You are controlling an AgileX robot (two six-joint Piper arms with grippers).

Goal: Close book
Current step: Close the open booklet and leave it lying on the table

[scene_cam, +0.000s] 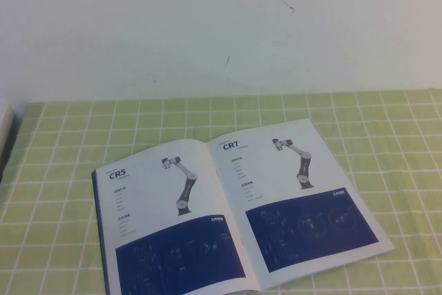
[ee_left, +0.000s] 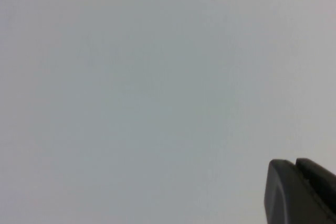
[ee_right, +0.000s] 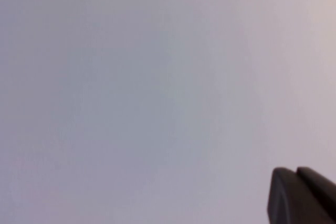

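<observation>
The book (scene_cam: 235, 215) lies open on the table (scene_cam: 69, 170); our left pincer (ee_left: 302, 195) and right pincer (ee_right: 302, 196), clear of the book, face blank wall (ee_left: 157, 77); we cannot tell their state.

1. You see the right gripper (ee_right: 300, 195) only as a dark, rounded piece poking in at one corner of the view.
2. A thin groove splits that dark piece into two parts.
3. Behind it, a plain pale surface (ee_right: 147, 87) fills your view, greyish with a faint pink tint.
</observation>
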